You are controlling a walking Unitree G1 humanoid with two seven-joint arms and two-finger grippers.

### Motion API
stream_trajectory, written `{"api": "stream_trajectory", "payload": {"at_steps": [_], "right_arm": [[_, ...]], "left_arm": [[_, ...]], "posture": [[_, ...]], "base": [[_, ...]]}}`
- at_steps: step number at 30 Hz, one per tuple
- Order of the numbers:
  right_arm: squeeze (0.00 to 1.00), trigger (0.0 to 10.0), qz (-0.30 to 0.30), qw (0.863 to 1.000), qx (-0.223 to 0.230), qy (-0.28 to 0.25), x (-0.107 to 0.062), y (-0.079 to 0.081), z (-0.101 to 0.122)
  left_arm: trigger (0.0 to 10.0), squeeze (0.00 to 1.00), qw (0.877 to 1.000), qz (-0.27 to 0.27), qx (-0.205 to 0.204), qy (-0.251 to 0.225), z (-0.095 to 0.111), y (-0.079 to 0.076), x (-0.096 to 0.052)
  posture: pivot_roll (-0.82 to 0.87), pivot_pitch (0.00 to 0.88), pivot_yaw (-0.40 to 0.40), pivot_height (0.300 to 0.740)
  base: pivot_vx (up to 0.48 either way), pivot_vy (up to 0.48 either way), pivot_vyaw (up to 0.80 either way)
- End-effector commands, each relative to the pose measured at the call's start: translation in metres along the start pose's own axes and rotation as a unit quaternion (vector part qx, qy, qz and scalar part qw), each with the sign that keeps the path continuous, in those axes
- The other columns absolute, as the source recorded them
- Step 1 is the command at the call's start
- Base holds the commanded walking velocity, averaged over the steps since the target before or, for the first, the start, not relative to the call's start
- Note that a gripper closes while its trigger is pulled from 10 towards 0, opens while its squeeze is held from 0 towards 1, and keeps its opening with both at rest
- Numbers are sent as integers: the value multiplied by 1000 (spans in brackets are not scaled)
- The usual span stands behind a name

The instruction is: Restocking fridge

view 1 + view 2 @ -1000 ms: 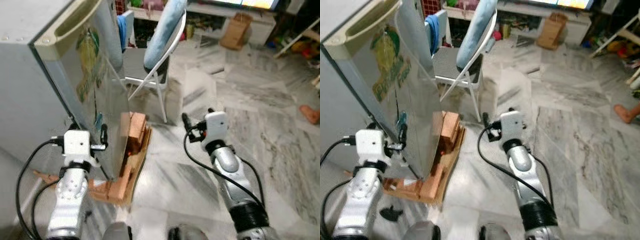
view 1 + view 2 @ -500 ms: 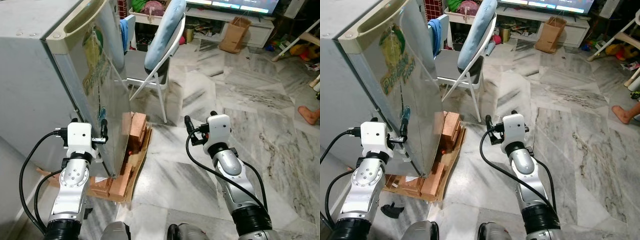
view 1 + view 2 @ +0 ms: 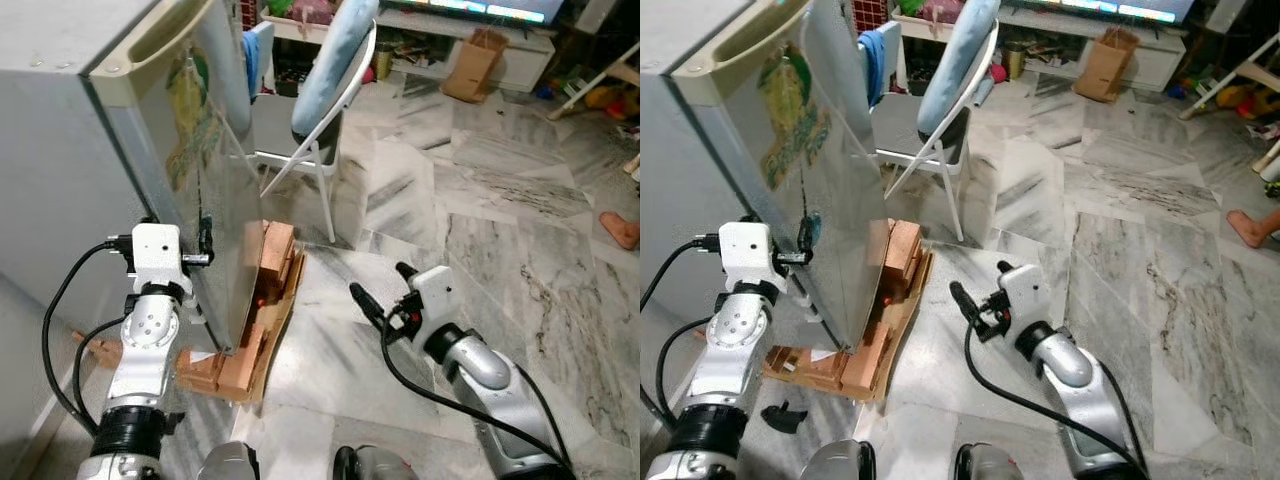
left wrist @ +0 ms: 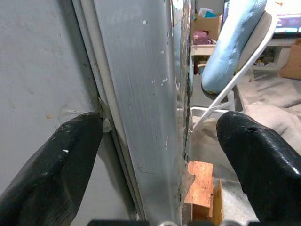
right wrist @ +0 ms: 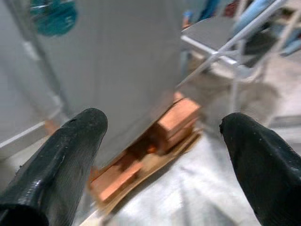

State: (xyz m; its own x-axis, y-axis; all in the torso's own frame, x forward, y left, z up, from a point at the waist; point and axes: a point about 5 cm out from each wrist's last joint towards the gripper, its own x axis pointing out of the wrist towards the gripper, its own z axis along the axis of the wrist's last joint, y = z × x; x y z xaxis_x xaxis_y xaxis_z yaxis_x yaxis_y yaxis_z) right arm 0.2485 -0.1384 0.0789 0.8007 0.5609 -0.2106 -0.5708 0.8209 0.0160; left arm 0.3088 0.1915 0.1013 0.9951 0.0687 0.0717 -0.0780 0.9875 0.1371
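The grey fridge (image 3: 60,170) stands at my left, its silver door (image 3: 205,190) carrying a green and yellow sticker. The door looks shut or nearly so. My left gripper (image 3: 178,236) is open at the door's hinge-free edge. In the left wrist view one finger (image 4: 51,169) lies against the fridge's side and the other sits out past the door edge (image 4: 141,94). My right gripper (image 3: 383,288) is open well above the floor, pointing left toward the fridge's base, holding nothing.
The fridge rests on bricks (image 3: 272,258) and cardboard (image 3: 262,350). A white folding chair (image 3: 300,130) with a blue cushion (image 3: 335,55) stands just beyond the door. A person's foot (image 3: 620,228) shows at far right. Marble floor (image 3: 500,220) lies open on the right.
My right gripper has dropped lower and turned left toward the fridge's base. The left gripper stays at the door edge. The camera has shifted a little.
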Motion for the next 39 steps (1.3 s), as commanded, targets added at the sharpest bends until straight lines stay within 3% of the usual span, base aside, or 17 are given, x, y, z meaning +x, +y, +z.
{"api": "stream_trajectory", "payload": {"at_steps": [1,12,16,34,39], "right_arm": [[0,10000,11,1000,2,3,-3,1,1],[0,10000,46,999,10,16,-6,5,-2],[0,10000,61,998,7,20,-4,7,-3],[0,10000,67,998,0,10,1,12,4],[0,10000,68,998,-7,-3,2,14,14]], "left_arm": [[10000,0,1000,9,-3,12,-1,6,7],[10000,0,1000,-22,-17,2,3,5,15],[10000,0,998,-50,-32,12,0,-3,15],[10000,0,997,-70,-18,15,-3,-9,18],[10000,0,995,-93,-20,-4,13,-23,35]], "posture": [[51,121,-69,740],[44,125,-68,740],[41,126,-65,740],[47,120,-60,740],[49,109,-61,740]], "base": [[0,0,0],[0,0,0],[0,0,0],[0,0,0],[0,0,0]]}}
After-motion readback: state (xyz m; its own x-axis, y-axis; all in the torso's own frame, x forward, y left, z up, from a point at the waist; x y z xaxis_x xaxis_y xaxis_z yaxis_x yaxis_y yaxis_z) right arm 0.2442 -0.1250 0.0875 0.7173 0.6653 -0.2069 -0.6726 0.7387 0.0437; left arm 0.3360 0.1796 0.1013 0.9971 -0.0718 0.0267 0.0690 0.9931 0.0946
